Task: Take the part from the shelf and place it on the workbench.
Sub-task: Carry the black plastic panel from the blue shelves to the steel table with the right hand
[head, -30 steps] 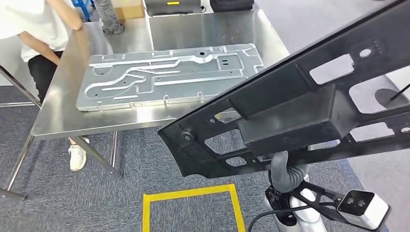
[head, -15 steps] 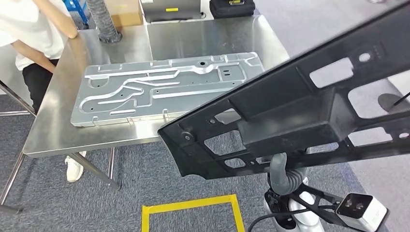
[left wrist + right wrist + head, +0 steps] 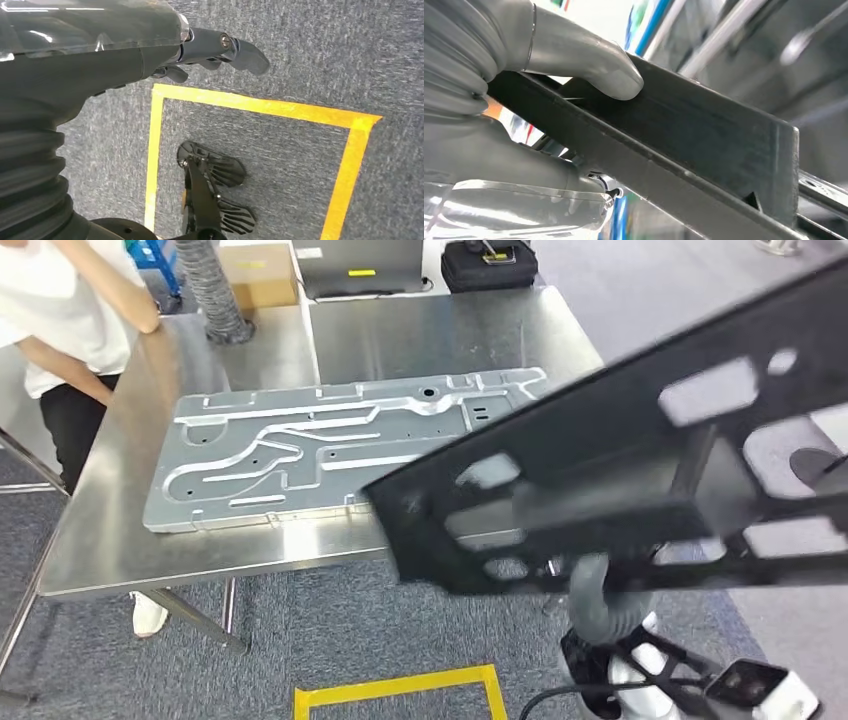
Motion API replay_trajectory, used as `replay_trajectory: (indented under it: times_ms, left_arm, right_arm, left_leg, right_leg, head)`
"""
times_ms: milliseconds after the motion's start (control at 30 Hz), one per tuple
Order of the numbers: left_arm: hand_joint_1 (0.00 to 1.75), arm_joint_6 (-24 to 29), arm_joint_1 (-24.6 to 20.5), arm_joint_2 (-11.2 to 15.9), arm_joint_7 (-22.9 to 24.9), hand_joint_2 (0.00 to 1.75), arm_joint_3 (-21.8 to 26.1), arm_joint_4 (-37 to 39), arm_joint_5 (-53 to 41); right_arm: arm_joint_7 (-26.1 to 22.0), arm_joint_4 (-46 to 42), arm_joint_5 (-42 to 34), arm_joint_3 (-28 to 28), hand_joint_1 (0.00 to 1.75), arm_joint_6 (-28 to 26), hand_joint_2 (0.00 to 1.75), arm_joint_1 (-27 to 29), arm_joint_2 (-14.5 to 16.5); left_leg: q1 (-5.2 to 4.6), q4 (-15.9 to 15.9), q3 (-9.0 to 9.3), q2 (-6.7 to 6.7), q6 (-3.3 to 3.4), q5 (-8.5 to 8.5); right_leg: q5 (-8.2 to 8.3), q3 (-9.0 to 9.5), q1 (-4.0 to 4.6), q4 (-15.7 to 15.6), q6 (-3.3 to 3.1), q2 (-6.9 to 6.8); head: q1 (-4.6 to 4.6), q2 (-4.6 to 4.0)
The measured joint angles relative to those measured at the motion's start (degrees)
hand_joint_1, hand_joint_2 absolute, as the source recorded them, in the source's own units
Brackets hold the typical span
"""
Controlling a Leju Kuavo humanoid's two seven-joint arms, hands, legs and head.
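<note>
The part (image 3: 620, 460) is a long black frame with cut-outs, blurred by motion. It hangs tilted in the air over the near right edge of the steel workbench (image 3: 430, 330). My right hand (image 3: 524, 100) grips it from below, the thumb (image 3: 609, 75) pressing on the part's flat black rail (image 3: 704, 145). In the head view the grey ribbed wrist (image 3: 598, 602) shows under the part, and the part hides the fingers. My left hand (image 3: 215, 50) hangs over the carpet and holds nothing.
A large stamped silver plate (image 3: 330, 450) lies across the workbench. A person (image 3: 70, 320) in a white shirt sits at its far left corner. A grey hose (image 3: 212, 290), a cardboard box (image 3: 258, 272) and a black bag (image 3: 487, 262) sit at the back. Yellow tape (image 3: 400, 685) marks the floor.
The whole view has shifted and the workbench now sits lower and nearer in the picture. The black part has blurred, and its near end has swung a little to the right.
</note>
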Motion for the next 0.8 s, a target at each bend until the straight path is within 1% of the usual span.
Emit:
replay_trajectory:
  times_ms: [67, 100, 133, 167, 233, 267, 300, 333, 367, 400, 433, 467, 500, 567, 600, 633, 667, 700, 733, 767, 800]
  left_arm:
    - [0.00, -0.3, -0.3, 0.2, -0.2, 1.75, 0.0, 0.0, -0.1]
    - [0.00, -0.5, -0.5, 0.3, -0.3, 1.75, 0.0, 0.0, -0.2]
    - [0.00, -0.6, -0.7, 0.4, -0.3, 1.75, 0.0, 0.0, -0.3]
    - [0.00, -0.7, -0.8, 0.5, -0.3, 1.75, 0.0, 0.0, -0.4]
    - [0.00, -0.7, -0.7, 0.7, -0.2, 1.75, 0.0, 0.0, -0.5]
    - [0.00, -0.7, -0.6, 0.9, -0.1, 1.75, 0.0, 0.0, -0.6]
    - [0.00, -0.7, -0.5, 0.9, 0.0, 1.75, 0.1, 0.0, -0.6]
    - [0.00, -0.8, -0.4, 1.0, 0.0, 1.75, 0.1, 0.0, -0.7]
    - [0.00, -0.8, -0.3, 1.0, 0.0, 1.75, 0.1, 0.0, -0.7]
    - [0.00, -0.9, -0.3, 1.1, 0.0, 1.75, 0.1, 0.0, -0.8]
    - [0.00, -0.9, -0.3, 1.2, -0.2, 1.75, 0.1, 0.0, -0.9]
    - [0.00, -1.0, -0.3, 1.2, -0.3, 1.75, 0.1, 0.0, -1.0]
    - [0.00, -1.0, -0.3, 1.4, -0.5, 1.75, 0.1, 0.0, -1.2]
    - [0.00, -1.2, -0.3, 1.6, -0.9, 1.75, 0.1, 0.0, -1.6]
    - [0.00, -1.3, -0.5, 1.7, -1.1, 1.75, 0.1, 0.0, -1.7]
    - [0.00, -1.3, -0.8, 1.7, -1.3, 1.75, 0.1, 0.0, -1.9]
    - [0.00, -1.4, -1.1, 1.8, -1.5, 1.75, 0.1, 0.0, -2.1]
    - [0.00, -1.4, -1.3, 1.8, -1.6, 1.75, 0.1, 0.0, -2.2]
    - [0.00, -1.4, -1.5, 1.8, -1.6, 1.75, 0.1, 0.0, -2.3]
    - [0.00, -1.4, -1.6, 1.8, -1.6, 1.75, 0.1, 0.0, -2.4]
    - [0.00, -1.4, -1.7, 1.8, -1.6, 1.75, 0.1, 0.0, -2.4]
  right_arm:
    - [1.2, 4.1, 2.8, -3.8, 1.75, -6.1, 1.75, -4.4, -0.8]
    - [2.1, 6.8, 5.0, -6.3, 1.75, -9.5, 1.75, -7.1, -1.5]
    - [3.2, 9.8, 8.1, -8.8, 1.75, -13.4, 1.75, -9.9, -2.2]
    - [4.7, 13.3, 12.6, -11.0, 1.75, -18.0, 1.75, -12.7, -3.1]
    - [8.3, 21.2, 24.0, -14.0, 1.75, -27.4, 1.75, -18.8, -5.5]
    - [10.2, 25.8, 30.2, -15.0, 1.75, -31.5, 1.75, -22.0, -6.9]
    - [12.0, 30.2, 35.9, -15.6, 1.75, -34.7, 1.75, -25.0, -8.3]
    - [13.8, 34.4, 41.0, -15.9, 1.75, -37.0, 1.75, -27.9, -9.7]
    - [15.5, 38.3, 45.5, -16.0, 1.75, -38.7, 1.75, -30.7, -10.7]
    - [17.4, 41.8, 49.9, -15.8, 1.75, -40.0, 1.75, -33.4, -11.5]
    - [19.5, 44.9, 54.2, -15.5, 1.75, -40.7, 1.75, -35.8, -12.1]
    - [21.8, 47.6, 58.9, -14.8, 1.75, -41.1, 1.75, -37.9, -12.5]
    - [24.4, 50.6, 64.6, -13.6, 1.75, -41.0, 1.75, -40.4, -12.8]
    - [29.1, 56.9, 77.4, -9.2, 1.75, -39.3, 1.75, -45.5, -12.7]
    - [30.6, 60.0, 83.4, -6.4, 1.75, -38.0, 1.75, -48.1, -12.3]
    - [31.1, 63.0, 88.2, -3.6, 1.75, -36.8, 1.75, -50.2, -11.5]
    - [30.7, 65.5, 91.5, -1.0, 1.75, -35.5, 1.75, -52.0, -10.3]
    - [29.7, 68.0, 93.8, 1.5, 1.75, -34.2, 1.75, -53.4, -8.8]
    - [28.6, 70.6, 95.4, 4.0, 1.75, -33.0, 1.75, -54.3, -7.1]
    - [27.5, 72.8, 96.4, 6.4, 1.75, -32.2, 1.75, -54.8, -5.5]
    - [26.4, 74.8, 96.9, 8.7, 1.75, -31.7, 1.75, -54.9, -3.8]
  left_leg:
    - [-0.13, 0.5, 0.66, 0.14, -0.48, 0.01]
    - [-0.13, 1.4, 0.34, 0.16, -0.70, -0.37]
    - [-0.07, 3.5, -0.64, 0.17, -0.91, -1.27]
    - [0.09, 6.6, -2.47, 0.16, -1.12, -2.60]
    - [0.39, 13.3, -7.34, 0.17, -1.54, -5.22]
    - [0.54, 15.1, -9.25, 0.17, -1.71, -5.41]
    - [0.68, 14.9, -10.27, 0.19, -1.90, -4.28]
    - [0.82, 12.6, -10.28, 0.20, -2.11, -1.77]
    - [0.96, 8.8, -9.54, 0.23, -2.24, 1.56]
    - [1.01, 5.5, -8.78, 0.26, -2.25, 3.97]
    - [0.94, 2.6, -8.13, 0.30, -2.03, 5.40]
    - [0.82, 1.1, -7.91, 0.33, -1.62, 6.05]
    - [0.60, 0.9, -7.98, 0.36, -1.16, 5.78]
    - [0.53, 0.5, -7.86, 0.47, -0.27, 6.29]
    - [0.61, 0.2, -7.64, 0.54, 0.05, 6.34]
    - [0.76, -0.1, -7.38, 0.60, 0.32, 6.45]
    - [0.86, -0.3, -7.12, 0.63, 0.50, 6.48]
    - [0.88, -0.4, -6.97, 0.62, 0.62, 6.40]
    - [0.88, -0.4, -6.84, 0.61, 0.69, 6.28]
    - [0.91, -0.4, -6.68, 0.53, 0.68, 6.11]
    - [0.94, -0.3, -6.49, 0.39, 0.63, 5.91]
  right_leg:
    - [0.47, 1.18, -0.34, -1.1, -0.39, 0.17]
    - [0.49, 2.00, -0.58, -1.6, -0.50, 0.11]
    - [0.48, 2.72, -0.84, -2.0, -0.61, 0.00]
    - [0.38, 3.20, -0.94, -2.3, -0.67, -0.15]
    - [-0.01, 3.49, -1.06, -2.3, -0.65, -0.15]
    - [-0.28, 3.68, -1.14, -2.2, -0.48, -0.12]
    - [-0.62, 3.92, -1.26, -2.1, -0.27, -0.13]
    - [-1.05, 4.25, -1.39, -1.9, -0.04, -0.17]
    - [-1.52, 4.59, -1.51, -1.7, 0.22, -0.21]
    - [-1.92, 4.88, -1.58, -1.5, 0.47, -0.26]
    - [-2.24, 4.96, -1.59, -1.3, 0.76, -0.28]
    - [-2.45, 4.90, -1.54, -1.1, 1.05, -0.26]
    - [-2.57, 4.77, -1.51, -1.0, 1.38, -0.21]
    - [-2.92, 4.53, -1.58, -0.8, 2.03, -0.02]
    - [-3.43, 4.28, -1.66, -0.2, 2.31, -0.02]
    - [-4.39, 3.49, -1.74, 1.4, 2.53, -0.04]
    - [-5.77, 2.06, -1.85, 4.3, 2.70, -0.09]
    - [-7.28, -0.01, -1.89, 8.3, 2.86, -0.14]
    - [-8.43, -2.29, -2.00, 12.3, 3.00, -0.15]
    - [-8.71, -4.08, -2.11, 15.0, 3.11, -0.17]
    - [-7.87, -5.00, -2.23, 15.7, 3.14, -0.19]
  head:
    - [-0.01, 0.01]
    - [-0.02, 0.01]
    - [-0.03, 0.01]
    - [-0.02, 0.01]
    - [-0.02, 0.01]
    - [-0.02, 0.01]
    - [-0.02, 0.01]
    - [-0.02, 0.01]
    - [-0.02, 0.01]
    - [-0.02, 0.00]
    - [-0.02, -0.01]
    - [-0.02, 0.00]
    - [-0.03, -0.01]
    - [-0.02, 0.01]
    - [-0.02, 0.01]
    - [-0.02, 0.01]
    - [-0.02, 0.01]
    - [-0.02, 0.01]
    - [-0.02, 0.01]
    - [-0.02, 0.01]
    - [-0.02, 0.01]
